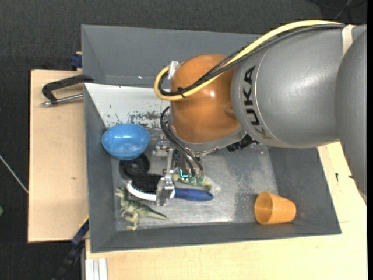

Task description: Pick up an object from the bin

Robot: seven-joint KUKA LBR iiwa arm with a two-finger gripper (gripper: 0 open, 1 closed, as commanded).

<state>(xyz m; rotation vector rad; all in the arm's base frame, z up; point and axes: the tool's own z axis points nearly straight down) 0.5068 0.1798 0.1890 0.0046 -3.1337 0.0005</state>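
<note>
Grey metal walls of the bin (204,39) slope down to a scuffed floor, and the brush (143,186) lying on that floor is what I take my bearings from. My arm (303,86) comes in from the right of the brush, and its orange cover (201,107) hangs above and to the right of the brush. I judge I am held steeply so as to come down without knocking its neighbours.

A blue bowl (125,142) sits just above the brush in the view. An orange cup (274,209) lies on its side well to the right of the brush, apart from everything else. The brush has black bristles on a white head. A blue handle runs off from it to the right, and I judge this to be part of the same brush.

A green toy lizard (137,210) lies just below the brush, and a black ring (133,168) lies between the brush and the bowl.

My gripper (167,190) is down at the brush's right end, where head meets handle. I cannot tell whether it is clenched or released. That narrow neck looks the easiest place to take hold.
</note>
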